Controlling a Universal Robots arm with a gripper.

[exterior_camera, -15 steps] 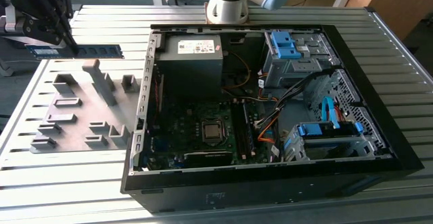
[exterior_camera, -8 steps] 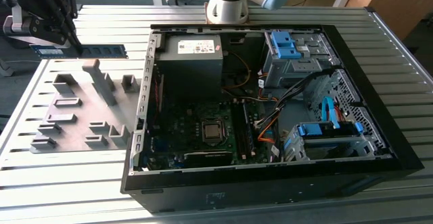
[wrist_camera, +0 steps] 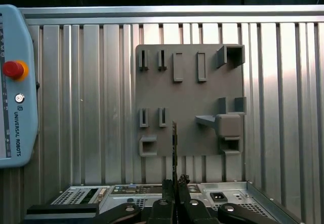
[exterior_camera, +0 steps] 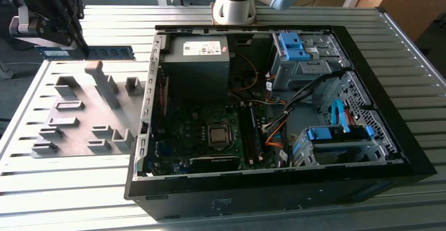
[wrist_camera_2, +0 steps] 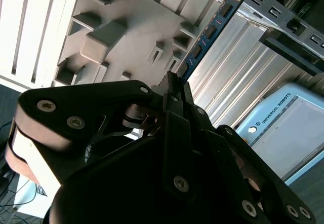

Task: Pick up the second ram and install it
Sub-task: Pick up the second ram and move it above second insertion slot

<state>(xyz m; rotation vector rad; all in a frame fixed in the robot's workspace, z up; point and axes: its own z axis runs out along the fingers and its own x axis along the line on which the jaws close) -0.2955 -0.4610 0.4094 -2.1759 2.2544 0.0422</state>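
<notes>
The second ram (exterior_camera: 104, 52), a thin green-blue stick with dark chips, hangs level in the air above the far edge of the grey tray (exterior_camera: 77, 131), at the exterior view's left. My black gripper (exterior_camera: 68, 45) is shut on the middle of it. In the second wrist view the stick (wrist_camera_2: 212, 26) juts out from between the closed fingertips (wrist_camera_2: 173, 89). The first wrist view has the ram (wrist_camera: 174, 148) edge-on, rising from the gripper (wrist_camera: 174, 183) in front of the tray (wrist_camera: 187, 133).
The open computer case (exterior_camera: 390, 158) lies on the slatted metal table (exterior_camera: 70, 189), with the motherboard (exterior_camera: 209, 137), power supply (exterior_camera: 198, 58) and blue drive brackets (exterior_camera: 335, 134) inside. A teach pendant (wrist_camera: 17, 82) lies on the table. The arm's base (exterior_camera: 233, 6) stands behind the case.
</notes>
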